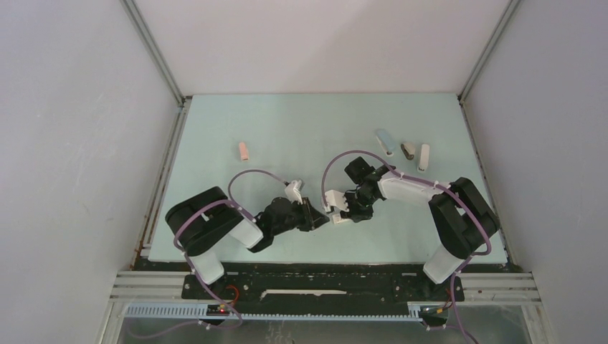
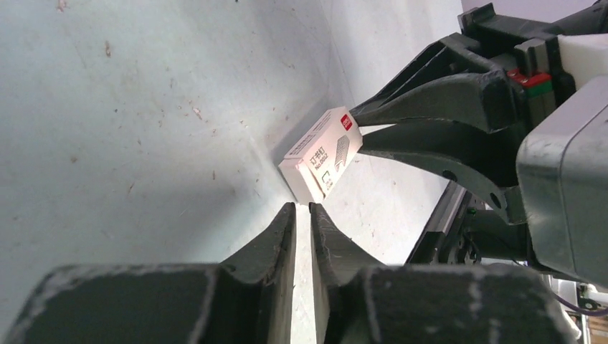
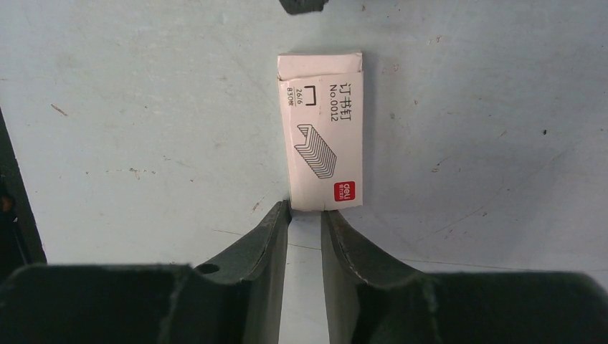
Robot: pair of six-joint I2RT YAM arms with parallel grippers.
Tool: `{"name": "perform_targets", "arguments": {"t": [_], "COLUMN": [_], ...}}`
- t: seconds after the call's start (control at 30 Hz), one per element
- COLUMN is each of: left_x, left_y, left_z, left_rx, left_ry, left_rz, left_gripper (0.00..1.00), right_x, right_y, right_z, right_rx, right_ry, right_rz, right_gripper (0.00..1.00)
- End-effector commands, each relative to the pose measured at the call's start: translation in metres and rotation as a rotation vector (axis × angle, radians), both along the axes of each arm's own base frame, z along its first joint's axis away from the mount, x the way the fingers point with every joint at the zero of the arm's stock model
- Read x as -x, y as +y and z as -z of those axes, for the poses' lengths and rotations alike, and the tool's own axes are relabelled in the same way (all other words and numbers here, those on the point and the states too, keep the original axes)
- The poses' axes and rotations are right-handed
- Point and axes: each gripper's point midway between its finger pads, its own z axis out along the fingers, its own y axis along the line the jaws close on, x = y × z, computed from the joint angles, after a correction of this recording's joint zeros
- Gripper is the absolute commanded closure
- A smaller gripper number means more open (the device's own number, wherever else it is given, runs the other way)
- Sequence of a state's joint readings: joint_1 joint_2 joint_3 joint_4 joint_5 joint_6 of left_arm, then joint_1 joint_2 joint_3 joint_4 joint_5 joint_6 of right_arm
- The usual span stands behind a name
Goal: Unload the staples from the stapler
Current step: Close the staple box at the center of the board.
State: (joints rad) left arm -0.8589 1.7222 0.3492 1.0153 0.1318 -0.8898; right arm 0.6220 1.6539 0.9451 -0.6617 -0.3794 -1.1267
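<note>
Right gripper (image 3: 305, 208) ajar at one staple box (image 3: 323, 129), left gripper (image 2: 302, 206) ajar, empty; four staplers (image 1: 424, 156) beyond.

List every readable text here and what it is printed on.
"订书钉": on the white staple box
"No.0012": same box
"26/6": same box
"830" plus one unclear sign: same box
"deli": red mark on the box; the tiny line beneath it is unreadable
Small items in the overhead view: nothing readable

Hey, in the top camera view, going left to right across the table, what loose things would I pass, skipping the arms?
pink stapler → staple box → blue stapler → grey stapler → white stapler
</note>
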Motion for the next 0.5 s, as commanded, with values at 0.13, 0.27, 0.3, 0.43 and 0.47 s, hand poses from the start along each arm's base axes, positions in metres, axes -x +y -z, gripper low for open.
{"name": "perform_targets", "arguments": {"t": [0.13, 0.27, 0.3, 0.43, 0.47], "left_x": [-0.003, -0.003, -0.003, -0.003, -0.004], "left_y": [0.004, 0.001, 0.000, -0.004, -0.005], "left_z": [0.006, 0.009, 0.010, 0.015, 0.016], "left_rx": [-0.004, -0.016, -0.019, -0.024, -0.024], "left_ry": [-0.010, -0.007, -0.003, 0.011, 0.015], "left_rz": [-0.006, 0.004, 0.006, 0.019, 0.021], "left_gripper": [0.91, 0.92, 0.93, 0.93, 0.94], "right_x": [0.005, 0.003, 0.001, -0.005, -0.006], "right_y": [0.001, -0.003, -0.005, -0.007, -0.008], "right_z": [0.002, 0.000, 0.000, 0.000, 0.001], "right_rx": [-0.013, -0.012, -0.011, -0.006, -0.003], "right_ry": [0.037, 0.036, 0.032, 0.017, 0.013], "right_rz": [-0.024, -0.011, -0.007, 0.017, 0.023], "right_gripper": [0.65, 0.65, 0.65, 0.73, 0.77]}}
